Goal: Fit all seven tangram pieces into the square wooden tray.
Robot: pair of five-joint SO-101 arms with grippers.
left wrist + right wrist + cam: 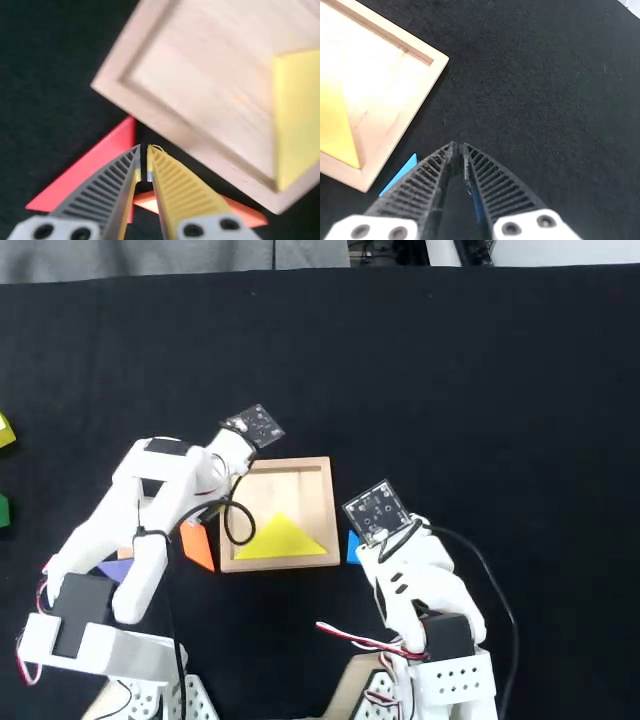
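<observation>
The red triangle [86,179], left of the wooden tray [165,122], is judged light, stiff and thin, best pinched across its edges; the left gripper [143,149] and right gripper [457,146] are seen pressed together, empty.

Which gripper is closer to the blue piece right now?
Right. The right gripper hangs directly over the blue piece beside the tray; the left gripper is across the tray, above the red piece.
</observation>
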